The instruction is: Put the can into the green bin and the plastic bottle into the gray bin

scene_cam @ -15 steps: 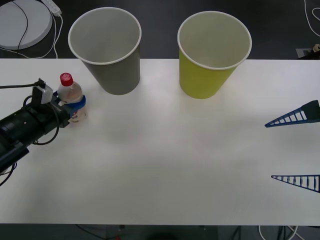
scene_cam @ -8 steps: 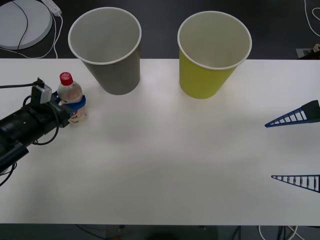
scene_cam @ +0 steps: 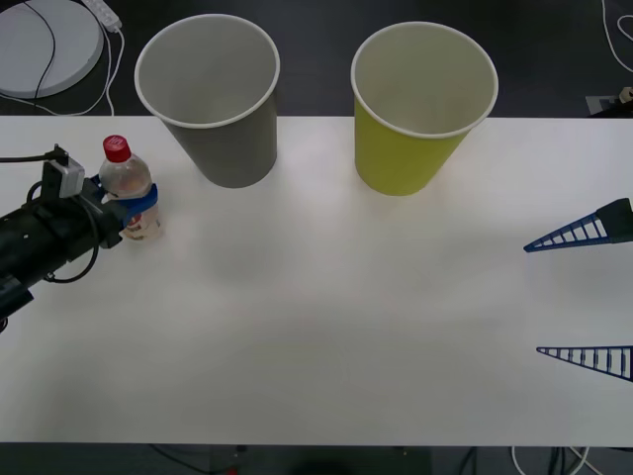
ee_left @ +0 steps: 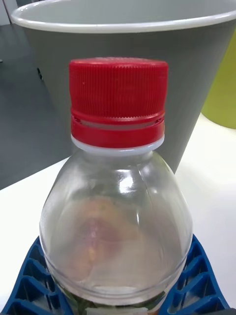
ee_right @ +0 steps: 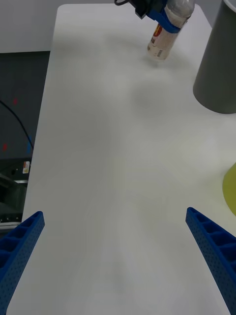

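Two bins: the gray bin at upper left of centre in the front view, the green bin to its right, both upright on the white table, well apart, white insides showing.
One bottle: the plastic bottle at the left of the front view, red cap up, leaning slightly, below and left of the gray bin and apart from it.
Bottle base: whether it touches the table or hangs just above it cannot be told; the right wrist view shows the bottle tilted with a faint shadow under it.
Left gripper: the left gripper reaches in from the left edge and is clamped around the bottle's body; blue fingers hug both sides of the bottle below its shoulder.
Right gripper: the right gripper at the right edge of the front view, fingers spread wide, holding nothing, well away from both bins; the same spread shows in the right wrist view.
Cut off: the right gripper's fingers run off the frame edge.
Hidden: the bottle's label is largely covered by the left fingers in the front view; the gray bin stands just behind the cap in the left wrist view, its base hidden by the bottle.
Background: one white round disc with cables at the upper left corner, on the dark floor.
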Controlling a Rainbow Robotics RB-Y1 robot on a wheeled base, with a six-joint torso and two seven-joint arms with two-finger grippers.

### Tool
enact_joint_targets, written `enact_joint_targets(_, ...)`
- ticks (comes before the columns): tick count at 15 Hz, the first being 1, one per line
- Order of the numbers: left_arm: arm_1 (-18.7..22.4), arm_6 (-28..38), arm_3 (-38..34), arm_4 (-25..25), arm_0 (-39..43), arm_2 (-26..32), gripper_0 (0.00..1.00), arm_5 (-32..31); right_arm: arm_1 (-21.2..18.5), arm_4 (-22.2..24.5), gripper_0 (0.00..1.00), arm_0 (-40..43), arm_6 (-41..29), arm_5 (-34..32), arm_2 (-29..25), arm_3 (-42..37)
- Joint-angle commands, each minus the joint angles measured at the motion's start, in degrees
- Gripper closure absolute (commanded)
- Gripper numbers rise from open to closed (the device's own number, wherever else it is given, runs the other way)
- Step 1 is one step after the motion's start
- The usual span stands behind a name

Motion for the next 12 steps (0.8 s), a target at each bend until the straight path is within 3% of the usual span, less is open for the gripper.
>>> enact_joint_targets(1, 1.6, 1.4, -2.9, 0.9, 2.1, 0.2, 1.0, 0.2, 0.0, 0.0, 0.0, 0.0, 0.0, 0.0, 0.0, 0.0)
enact_joint_targets(6, 5.6, 5.8, -8.3, 1.6, 6.1, 0.6, 1.0, 1.7, 0.0, 0.0, 0.0, 0.0, 0.0, 0.0, 0.0, 0.0)
enact_joint_targets(12, 9.9, 19.7, -14.8, -7.5, 8.5, 4.7, 1.0, -1.7, 0.0, 0.0, 0.0, 0.0, 0.0, 0.0, 0.0, 0.0)
